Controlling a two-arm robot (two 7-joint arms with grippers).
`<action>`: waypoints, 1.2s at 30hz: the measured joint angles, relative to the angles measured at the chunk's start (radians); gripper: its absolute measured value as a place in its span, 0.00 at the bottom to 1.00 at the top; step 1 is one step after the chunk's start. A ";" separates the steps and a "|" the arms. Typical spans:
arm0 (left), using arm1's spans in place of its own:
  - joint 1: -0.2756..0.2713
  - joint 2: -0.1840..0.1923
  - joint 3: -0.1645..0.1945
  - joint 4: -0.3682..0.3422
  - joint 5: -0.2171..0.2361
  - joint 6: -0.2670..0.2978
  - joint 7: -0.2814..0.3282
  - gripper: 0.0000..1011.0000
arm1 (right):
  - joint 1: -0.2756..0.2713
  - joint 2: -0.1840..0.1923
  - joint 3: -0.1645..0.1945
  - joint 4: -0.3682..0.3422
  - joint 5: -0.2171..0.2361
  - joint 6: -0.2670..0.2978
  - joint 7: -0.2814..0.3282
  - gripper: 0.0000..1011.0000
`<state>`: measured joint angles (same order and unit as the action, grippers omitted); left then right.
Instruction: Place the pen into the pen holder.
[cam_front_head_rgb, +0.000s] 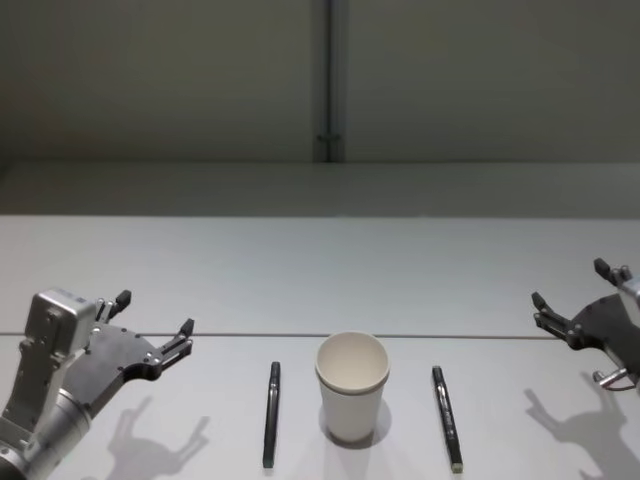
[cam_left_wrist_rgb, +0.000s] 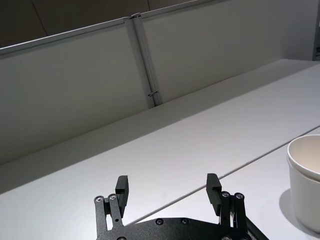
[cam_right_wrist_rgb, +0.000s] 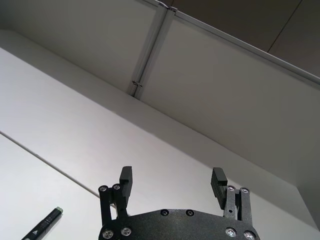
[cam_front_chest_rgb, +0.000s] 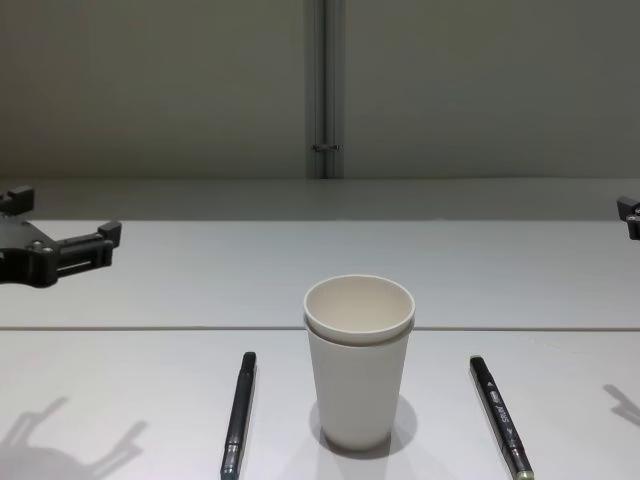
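The pen holder (cam_front_head_rgb: 352, 386) is an off-white paper cup with a doubled rim, upright at the table's front centre, also seen as the pen holder (cam_front_chest_rgb: 359, 360) and at the edge as the pen holder (cam_left_wrist_rgb: 305, 181). One black pen (cam_front_head_rgb: 271, 413) lies to its left, a second black pen (cam_front_head_rgb: 447, 416) to its right; the chest view shows the left pen (cam_front_chest_rgb: 238, 413) and the right pen (cam_front_chest_rgb: 501, 415). A pen tip (cam_right_wrist_rgb: 44, 228) shows too. My left gripper (cam_front_head_rgb: 155, 322) hovers open, far left of the cup. My right gripper (cam_front_head_rgb: 570, 297) hovers open at the far right. Both hold nothing.
The white table (cam_front_head_rgb: 320, 270) has a seam line running across it just behind the cup. A grey partition wall (cam_front_head_rgb: 320, 80) with a vertical post stands behind the table.
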<state>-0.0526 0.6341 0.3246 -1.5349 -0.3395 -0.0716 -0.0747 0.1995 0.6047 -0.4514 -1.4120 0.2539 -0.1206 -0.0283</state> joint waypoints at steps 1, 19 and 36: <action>0.002 0.001 -0.002 -0.003 -0.002 0.002 -0.005 0.99 | 0.000 0.000 0.000 0.000 0.000 0.000 0.000 0.99; -0.042 -0.035 0.015 0.016 -0.055 0.111 -0.177 0.99 | 0.000 0.000 0.000 0.000 0.000 0.000 0.000 0.99; -0.094 -0.097 0.027 0.083 -0.079 0.212 -0.281 0.99 | 0.000 0.000 0.000 0.000 0.000 0.000 0.000 0.99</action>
<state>-0.1466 0.5372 0.3518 -1.4523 -0.4181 0.1405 -0.3555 0.1995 0.6047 -0.4514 -1.4119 0.2539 -0.1205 -0.0283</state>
